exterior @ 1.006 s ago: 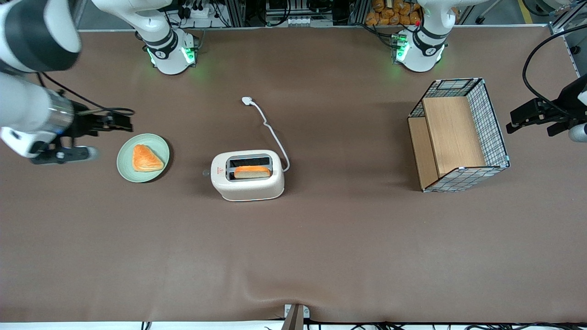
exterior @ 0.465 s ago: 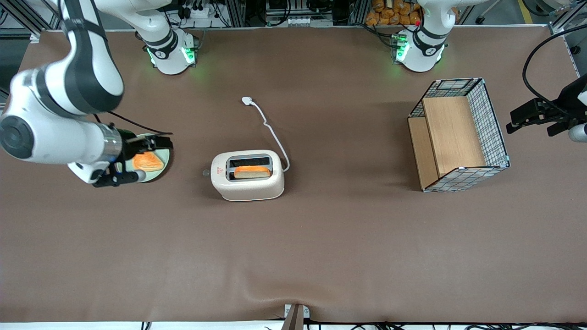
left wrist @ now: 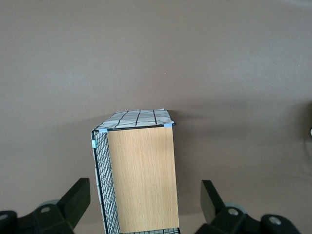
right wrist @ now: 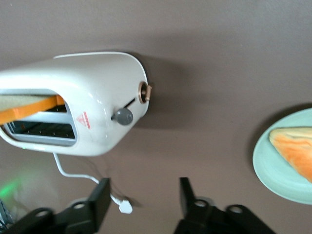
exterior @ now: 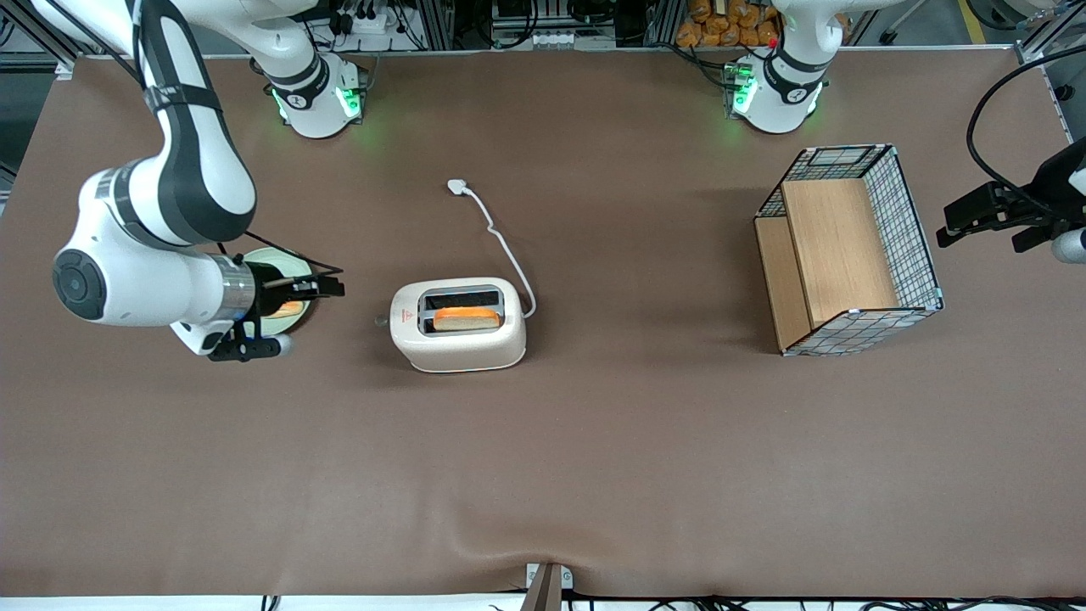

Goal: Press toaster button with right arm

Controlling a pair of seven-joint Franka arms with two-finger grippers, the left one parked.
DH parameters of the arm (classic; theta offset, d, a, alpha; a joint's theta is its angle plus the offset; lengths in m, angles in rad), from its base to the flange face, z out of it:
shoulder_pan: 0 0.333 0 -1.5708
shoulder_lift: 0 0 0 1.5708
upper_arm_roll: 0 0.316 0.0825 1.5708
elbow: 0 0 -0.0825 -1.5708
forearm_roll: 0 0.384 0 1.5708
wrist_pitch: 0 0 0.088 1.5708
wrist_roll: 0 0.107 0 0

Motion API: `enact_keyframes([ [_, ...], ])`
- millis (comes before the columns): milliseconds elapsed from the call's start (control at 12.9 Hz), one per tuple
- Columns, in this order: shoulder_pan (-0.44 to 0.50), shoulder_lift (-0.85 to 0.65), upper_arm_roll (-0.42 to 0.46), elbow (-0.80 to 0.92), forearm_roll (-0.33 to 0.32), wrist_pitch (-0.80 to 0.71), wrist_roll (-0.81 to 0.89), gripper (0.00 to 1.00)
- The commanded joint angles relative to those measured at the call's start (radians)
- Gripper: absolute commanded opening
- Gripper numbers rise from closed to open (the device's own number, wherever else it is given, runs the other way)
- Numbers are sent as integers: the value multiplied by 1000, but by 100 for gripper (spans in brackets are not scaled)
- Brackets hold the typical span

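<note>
The white toaster (exterior: pixel 458 325) stands mid-table with a slice of bread (exterior: pixel 467 318) in the slot nearer the front camera. It also shows in the right wrist view (right wrist: pixel 97 97). The toaster button (exterior: pixel 381 321) is a small grey knob on the short end face toward the working arm, and it shows in the right wrist view (right wrist: pixel 123 116). The right arm (exterior: pixel 161 255) holds its gripper (exterior: pixel 338 287) pointing mostly down, a short gap from the button. The gripper (right wrist: pixel 144 195) is open and empty.
A pale green plate (exterior: pixel 299 321) with a piece of bread (right wrist: pixel 297 148) lies under the gripper, mostly hidden by it. The white cord and plug (exterior: pixel 458 187) trail from the toaster toward the arm bases. A wire basket (exterior: pixel 912 229) with wooden panels stands toward the parked arm's end.
The right arm has swung from the table's end toward the toaster. Its gripper now hangs over the plate, closer to the button, and hides most of the plate.
</note>
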Motion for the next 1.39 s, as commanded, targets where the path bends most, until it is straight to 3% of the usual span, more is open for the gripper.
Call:
enact_keyframes([
  [0,33,5,-4,-25,28,68,-7,0],
  [232,68,10,-4,-64,28,159,-8,0],
  [852,105,54,-4,-68,32,210,-8,0],
  [1316,73,88,-4,-73,146,219,-29,0],
])
